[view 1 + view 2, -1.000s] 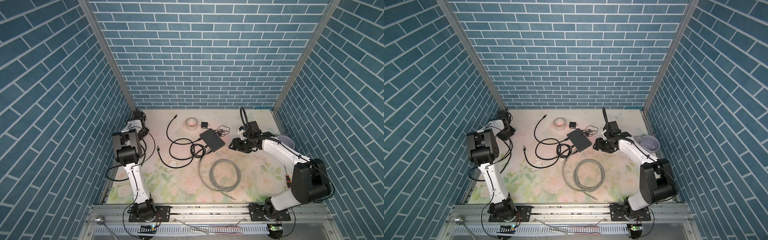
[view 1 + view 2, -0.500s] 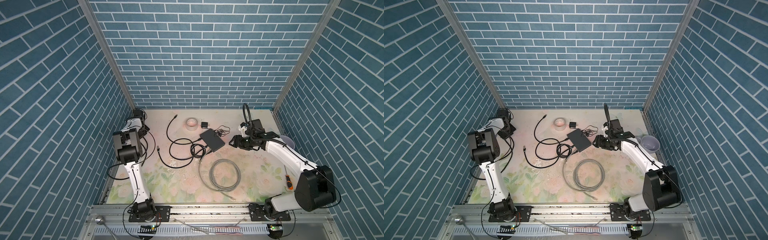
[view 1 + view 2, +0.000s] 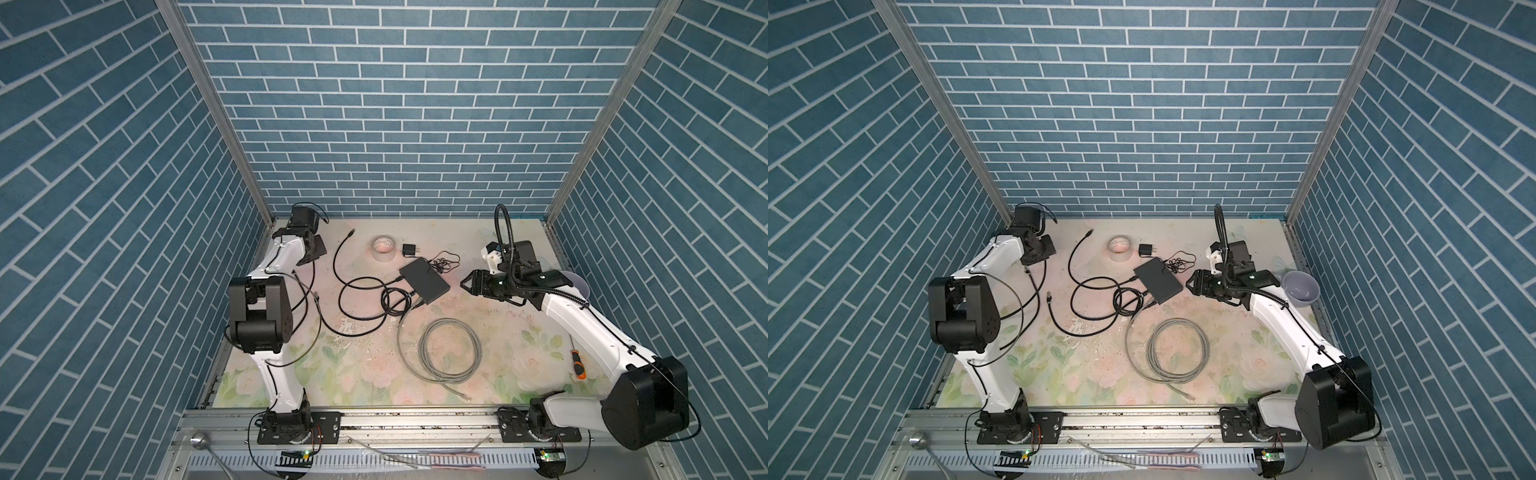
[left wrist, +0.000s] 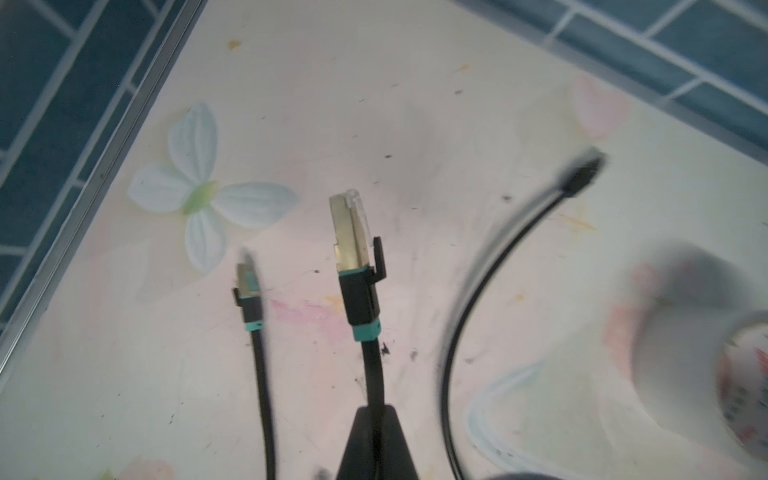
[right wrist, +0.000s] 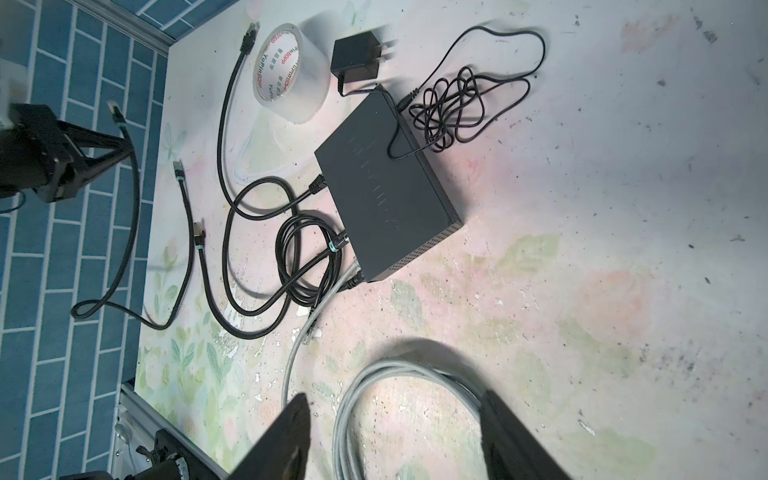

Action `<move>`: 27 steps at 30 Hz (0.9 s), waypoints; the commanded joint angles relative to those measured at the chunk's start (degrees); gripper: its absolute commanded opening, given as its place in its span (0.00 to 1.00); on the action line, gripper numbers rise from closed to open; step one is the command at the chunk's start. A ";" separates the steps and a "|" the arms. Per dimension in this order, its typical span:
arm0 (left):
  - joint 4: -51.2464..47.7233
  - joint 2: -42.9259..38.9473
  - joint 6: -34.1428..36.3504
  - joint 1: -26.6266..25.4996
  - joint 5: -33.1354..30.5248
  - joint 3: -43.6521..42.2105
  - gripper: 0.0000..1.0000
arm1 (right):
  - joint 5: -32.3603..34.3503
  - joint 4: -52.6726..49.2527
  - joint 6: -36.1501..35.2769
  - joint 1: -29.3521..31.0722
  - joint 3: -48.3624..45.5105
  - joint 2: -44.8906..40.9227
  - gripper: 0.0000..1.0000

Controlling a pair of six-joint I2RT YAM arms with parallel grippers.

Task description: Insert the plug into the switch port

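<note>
The switch [image 3: 424,276] [image 3: 1158,280] [image 5: 386,187] is a flat black box lying mid-table with several cables plugged into its left edge. My left gripper [image 3: 314,250] [image 3: 1045,250] [image 4: 376,419] is at the far left corner, shut on a black cable just behind its plug [image 4: 351,237], a gold connector with a teal ring that is held off the mat. My right gripper [image 3: 465,282] [image 3: 1188,282] [image 5: 392,399] hovers open just right of the switch, holding nothing.
A second teal-ringed plug [image 4: 248,286] lies loose beside the held one. A tape roll [image 3: 383,248], a small power adapter [image 3: 409,250], a grey coiled cable [image 3: 451,349], an orange-handled screwdriver [image 3: 578,365] and a lilac bowl [image 3: 1300,286] are also on the mat.
My left gripper has closed on the black cable and shifted slightly right. The right arm's elbow has swung outward, and its gripper has stayed open near the switch.
</note>
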 commanded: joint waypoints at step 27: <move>16.28 -19.41 30.56 -22.45 20.23 -29.43 0.00 | -9.18 51.00 28.45 10.27 8.02 29.98 0.56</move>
